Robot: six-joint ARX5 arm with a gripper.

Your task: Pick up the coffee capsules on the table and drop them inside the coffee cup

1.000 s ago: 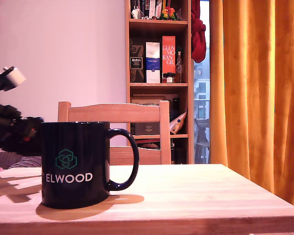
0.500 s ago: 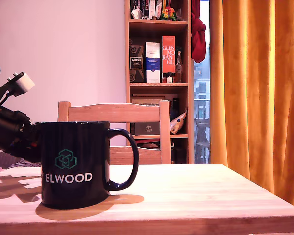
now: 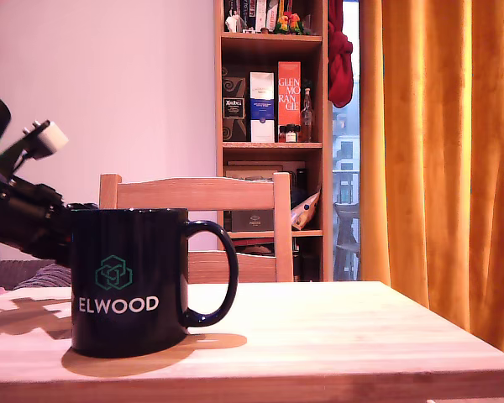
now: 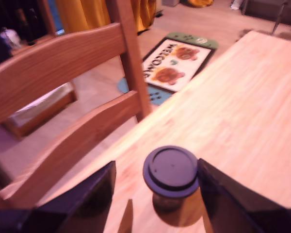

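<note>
Change: we saw the arm shift toward the mug (image 3: pixel 128 281) | claw (image 4: pixel 157 187) open around a dark capsule (image 4: pixel 170 173), touching nothing visibly | capsule sat on the tabletop (image 4: pixel 252 102) near the chair (image 4: pixel 63 92) | grasp pending.

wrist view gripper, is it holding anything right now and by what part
Nothing is held. The gripper is open, its fingers either side of a dark coffee capsule standing on the table, with gaps showing.
</note>
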